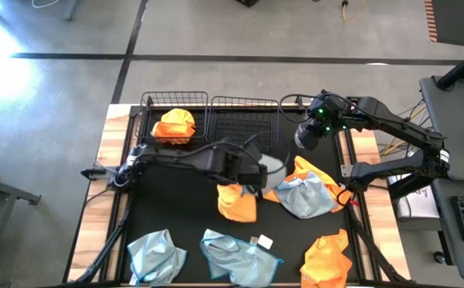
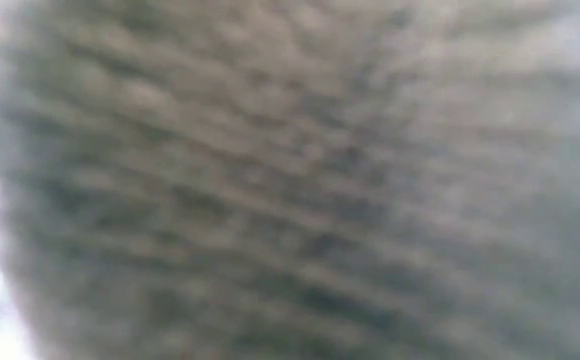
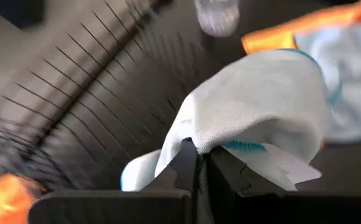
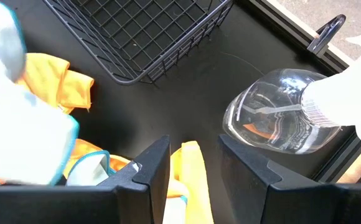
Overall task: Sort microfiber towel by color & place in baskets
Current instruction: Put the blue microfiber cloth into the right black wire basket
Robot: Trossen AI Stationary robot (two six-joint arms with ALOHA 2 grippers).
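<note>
While the left gripper (image 3: pixel 196 163) has its two dark fingers pressed together on a fold of a pale blue-grey towel (image 3: pixel 255 106), that cloth drapes up and over the fingertips, lifted off the black mat (image 1: pixel 176 208). Just behind the held cloth stands the empty wire basket (image 1: pixel 244 120), and beside it the second basket (image 1: pixel 148 108) already holds one orange towel (image 1: pixel 174 126). Close under the same gripper an orange cloth (image 1: pixel 237 202) lies on the mat, and next to it an orange and blue-grey heap (image 1: pixel 308 190) is piled together. Farther from the gripper, near the front edge, lie two more blue-grey cloths (image 1: pixel 157 254) (image 1: pixel 236 256) and one orange cloth (image 1: pixel 328 258). The right gripper (image 4: pixel 193 163) hangs with its fingers apart above an orange cloth, holding nothing, with a clear spray bottle (image 4: pixel 280 118) just beside it and the empty basket ahead of it. The low view is filled by blurred grey cloth texture and shows nothing else.
</note>
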